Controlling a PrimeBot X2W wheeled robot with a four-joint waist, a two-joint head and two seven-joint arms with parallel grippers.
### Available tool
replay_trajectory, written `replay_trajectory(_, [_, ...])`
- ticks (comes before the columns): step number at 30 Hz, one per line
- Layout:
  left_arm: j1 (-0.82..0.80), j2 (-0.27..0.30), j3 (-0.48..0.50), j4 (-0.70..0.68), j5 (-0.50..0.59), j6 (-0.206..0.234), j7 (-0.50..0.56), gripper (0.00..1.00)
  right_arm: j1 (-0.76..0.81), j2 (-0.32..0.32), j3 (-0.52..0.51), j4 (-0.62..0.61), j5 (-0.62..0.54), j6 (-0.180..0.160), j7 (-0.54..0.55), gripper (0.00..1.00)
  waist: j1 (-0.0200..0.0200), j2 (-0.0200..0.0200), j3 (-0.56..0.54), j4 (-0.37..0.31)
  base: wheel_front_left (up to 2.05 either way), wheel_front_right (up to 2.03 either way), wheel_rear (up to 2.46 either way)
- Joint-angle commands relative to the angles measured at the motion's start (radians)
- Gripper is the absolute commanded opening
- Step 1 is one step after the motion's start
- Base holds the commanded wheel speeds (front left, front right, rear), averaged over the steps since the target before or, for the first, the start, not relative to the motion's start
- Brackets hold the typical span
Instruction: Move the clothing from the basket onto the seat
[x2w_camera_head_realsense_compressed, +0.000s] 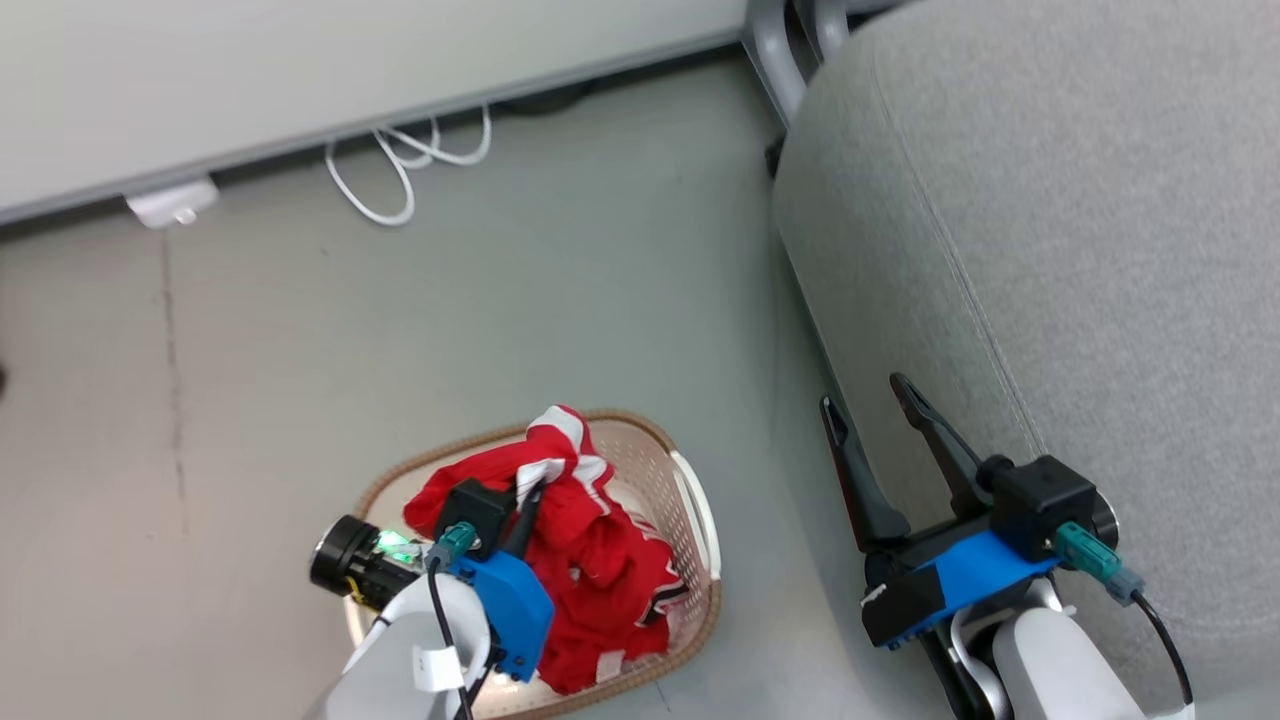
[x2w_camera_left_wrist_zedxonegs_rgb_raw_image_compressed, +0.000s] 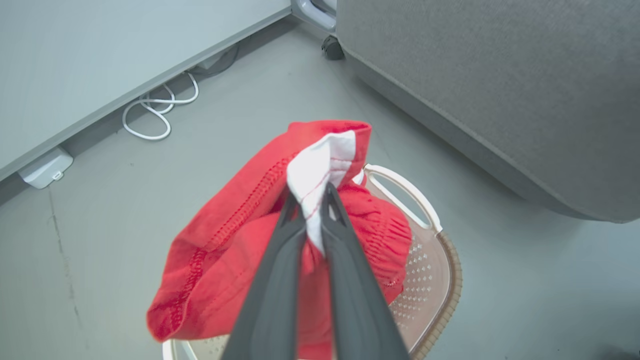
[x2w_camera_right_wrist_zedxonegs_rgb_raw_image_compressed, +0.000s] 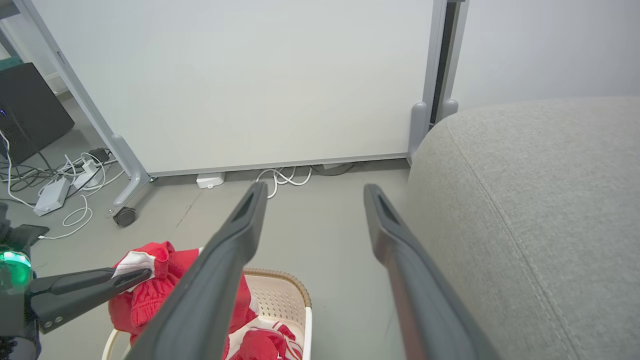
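Got clothing (x2w_camera_head_realsense_compressed: 600, 560) heaped in basket (x2w_camera_head_realsense_compressed: 700, 500) at 6 o'clock of head view, down on floor (x2w_camera_head_realsense_compressed: 500, 300). Holding one white-trimmed fold clamped in left pincer (x2w_camera_left_wrist_zedxonegs_rgb_raw_image_compressed: 310, 192), lifted above the rim. Have right pincer (x2w_camera_head_realsense_compressed: 865, 395) spread wide, empty, by seat (x2w_camera_head_realsense_compressed: 1050, 250) front at 4 o'clock. Looks like pick step: grasp done, carry not yet. Next: raise till fabric clears rim, swing toward 2 o'clock over seat, let go. Watch for rest tangling along.
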Motion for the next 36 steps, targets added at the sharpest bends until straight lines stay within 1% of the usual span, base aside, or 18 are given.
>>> replay_trajectory(1, [0.024, -0.007, 0.010, -0.043, -0.007, -0.001, -0.005, 0.00, 0.032, -0.003, -0.009, -0.009, -0.003, 0.000, 0.010, 1.00, 0.0003, -0.0001, -0.104, 0.066, 0.00, 0.00, 0.00])
replay_trajectory(5, [0.042, -0.021, 0.011, -0.104, -0.020, -0.005, -0.005, 0.00, 0.067, -0.003, -0.017, -0.021, -0.006, 0.000, 0.029, 1.00, 0.0003, -0.0001, -0.162, 0.093, 0.00, 0.00, 0.00])
replay_trajectory(10, [0.039, -0.033, -0.010, -0.148, -0.041, -0.011, -0.005, 0.00, 0.111, -0.003, -0.031, -0.037, -0.007, 0.000, 0.052, 1.00, 0.0003, -0.0001, -0.222, 0.122, 0.00, 0.00, 0.00])
replay_trajectory(15, [0.010, -0.038, -0.048, -0.189, -0.072, -0.016, -0.005, 0.00, 0.141, -0.003, -0.036, -0.049, -0.006, 0.000, 0.067, 1.00, 0.0003, -0.0001, -0.258, 0.141, 0.00, 0.00, 0.00])
replay_trajectory(20, [-0.025, -0.037, -0.126, -0.258, -0.144, -0.017, 0.001, 0.00, 0.165, -0.003, -0.039, -0.059, -0.002, 0.000, 0.079, 1.00, 0.0003, -0.0001, -0.285, 0.157, 0.00, 0.00, 0.00])
replay_trajectory(26, [-0.080, -0.037, -0.210, -0.314, -0.223, 0.011, 0.030, 0.00, 0.178, -0.003, -0.038, -0.062, 0.002, 0.000, 0.085, 1.00, 0.0003, -0.0001, -0.300, 0.169, 0.00, 0.00, 0.00])
replay_trajectory(30, [-0.120, -0.038, -0.262, -0.343, -0.279, 0.016, 0.053, 0.00, 0.185, -0.003, -0.039, -0.061, 0.003, 0.000, 0.086, 1.00, 0.0003, -0.0001, -0.307, 0.174, 0.00, 0.00, 0.00])
replay_trajectory(36, [-0.174, -0.037, -0.318, -0.366, -0.353, 0.049, 0.074, 0.00, 0.196, -0.003, -0.035, -0.058, 0.010, 0.000, 0.085, 1.00, 0.0003, -0.0001, -0.312, 0.177, 0.00, 0.00, 0.00])
